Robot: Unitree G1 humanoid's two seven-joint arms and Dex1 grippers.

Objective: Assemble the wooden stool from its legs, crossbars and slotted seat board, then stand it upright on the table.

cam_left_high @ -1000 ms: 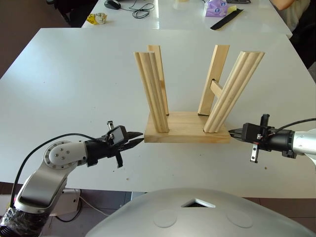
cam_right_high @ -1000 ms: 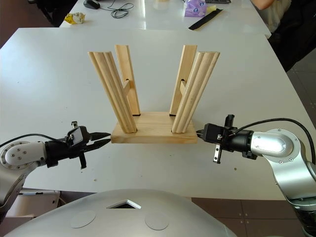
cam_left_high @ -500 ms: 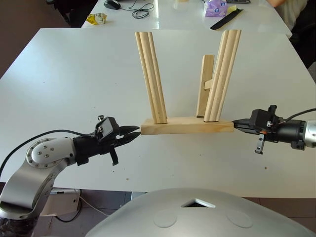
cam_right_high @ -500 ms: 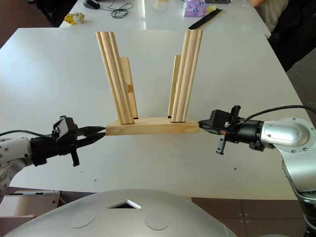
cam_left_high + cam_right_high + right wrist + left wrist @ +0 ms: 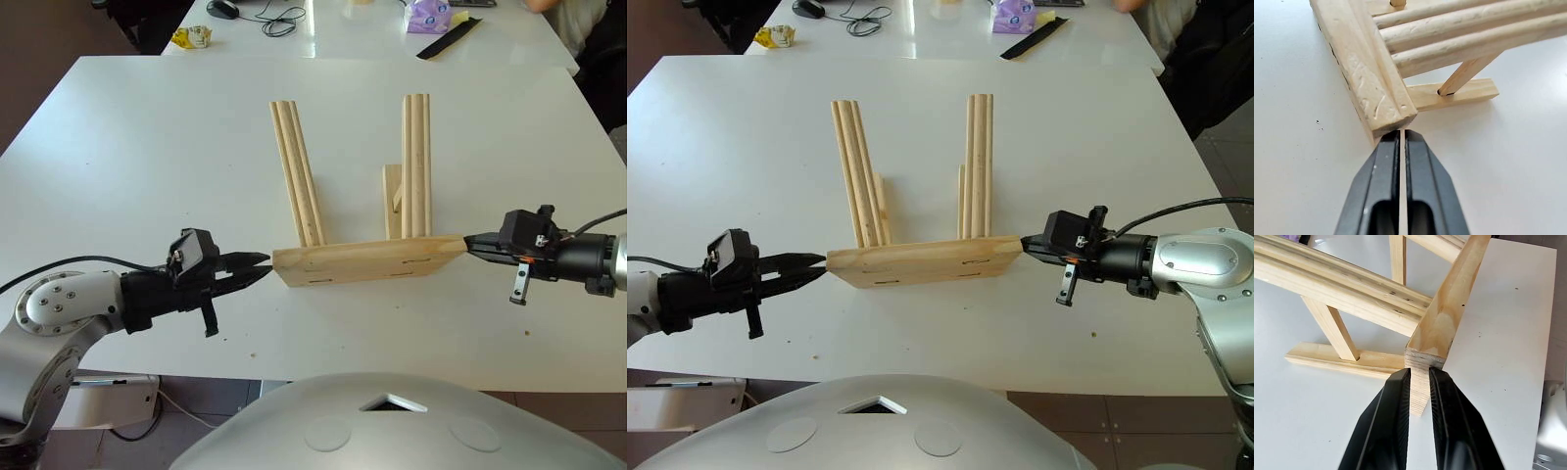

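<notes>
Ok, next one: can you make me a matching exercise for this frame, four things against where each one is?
Things:
1. left gripper
2. right gripper
3. stool legs
4. purple bag

Places:
A. on the far table
B. at the right end of the seat board
C. sticking out of the seat board, away from the robot
D. at the seat board's left end, both fingertips pressed against it

Pairs: 1-D, 2-B, 3-C, 4-A
</notes>
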